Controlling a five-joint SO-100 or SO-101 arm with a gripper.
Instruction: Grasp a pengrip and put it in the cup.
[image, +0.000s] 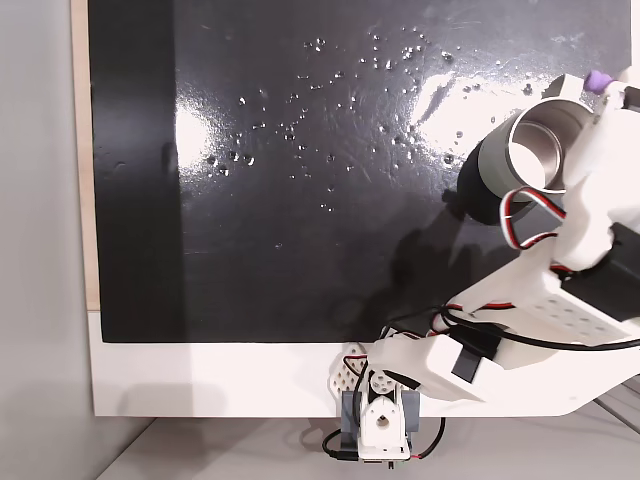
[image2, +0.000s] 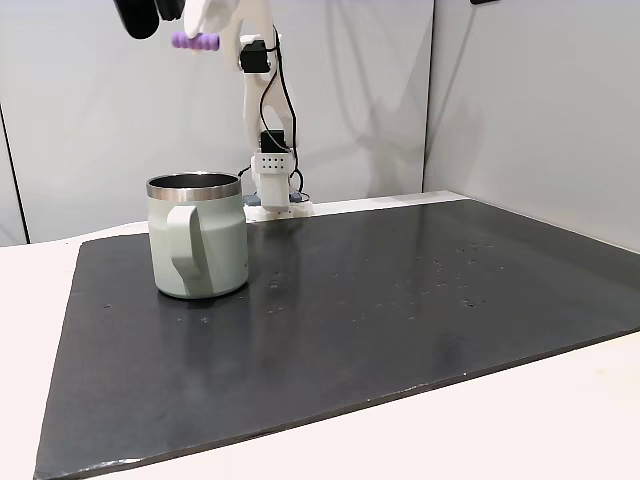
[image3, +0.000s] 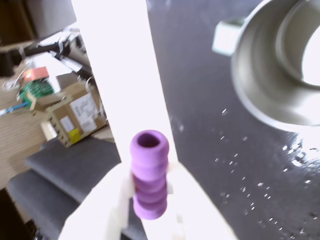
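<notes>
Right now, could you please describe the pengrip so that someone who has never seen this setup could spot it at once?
Start at the black mat and find the grey-green cup standing on it. Look high above the cup to the white gripper of the arm. The pengrip is the tiny ribbed purple tube pinched there, the one purple thing among black, white and grey.

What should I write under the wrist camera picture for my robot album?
The claw grips the purple pengrip high above the black mat, with the shiny cup waiting nearby.
</notes>
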